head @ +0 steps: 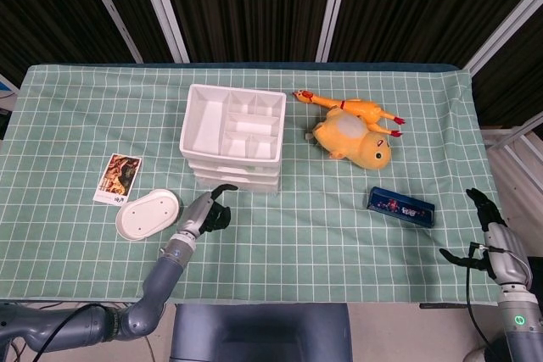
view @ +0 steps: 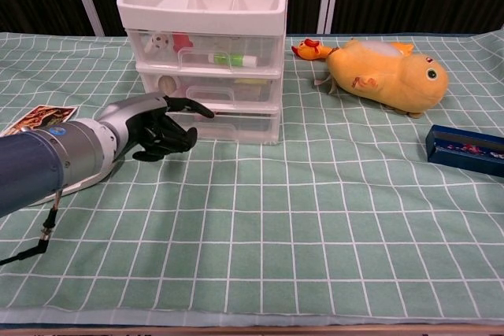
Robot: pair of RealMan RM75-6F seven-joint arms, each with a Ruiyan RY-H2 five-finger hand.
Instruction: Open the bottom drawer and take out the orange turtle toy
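A white three-drawer unit [head: 233, 137] [view: 205, 53] with a divided tray top stands at mid-table. Its bottom drawer [view: 228, 125] looks closed; through the clear front I make out only a faint reddish shape, so the orange turtle toy is not plainly visible. My left hand [head: 208, 209] [view: 157, 125] hovers just in front-left of that drawer. Most of its fingers are curled in and one is stretched toward the drawer front; it holds nothing. My right hand [head: 484, 231] hangs beyond the table's right edge with its fingers apart and nothing in them.
A yellow-orange plush [head: 352, 142] [view: 390, 76] and a rubber chicken [head: 348, 108] lie right of the drawers. A blue box [head: 401, 206] [view: 465, 149] sits further right. A white oval lid [head: 148, 214] and a picture card [head: 119, 178] [view: 39, 120] lie to the left.
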